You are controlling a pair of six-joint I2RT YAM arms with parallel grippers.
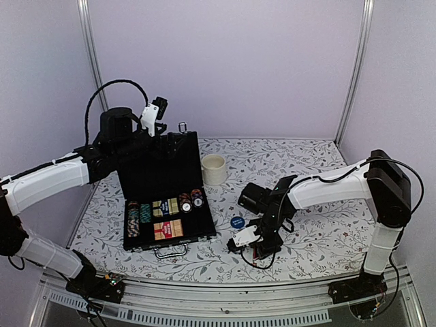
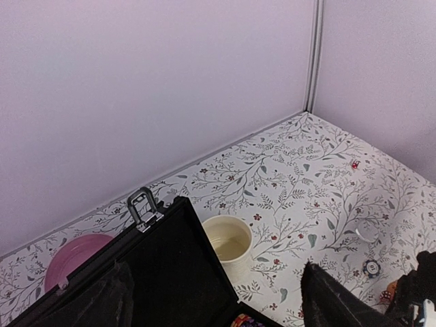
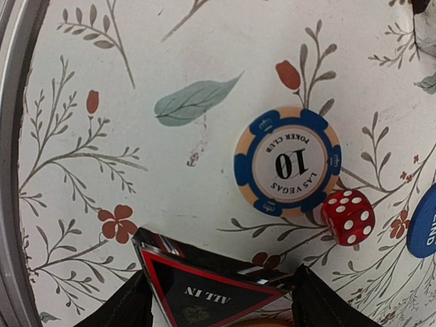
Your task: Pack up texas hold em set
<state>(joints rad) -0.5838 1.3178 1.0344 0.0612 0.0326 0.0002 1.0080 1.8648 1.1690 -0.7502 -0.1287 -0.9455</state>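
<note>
Floral tabletop (image 1: 306,170): your open case (image 1: 160,170) sits at 9 o'clock of the mug (image 1: 213,169). Your left gripper (image 2: 218,300) is spread wide. Your right gripper (image 3: 221,296) clamps a triangular token (image 3: 204,283), with a chip (image 3: 287,161) at 1 o'clock.

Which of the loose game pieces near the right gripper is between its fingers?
The black, red-bordered ALL IN plaque: it alone sits in the right gripper. The 10 chip, red die and blue button lie free beyond it.

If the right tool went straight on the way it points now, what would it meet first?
The black ALL IN marker lies between the fingers of the right tool; past that, probably the floral table right beneath. Depth is unclear.
</note>
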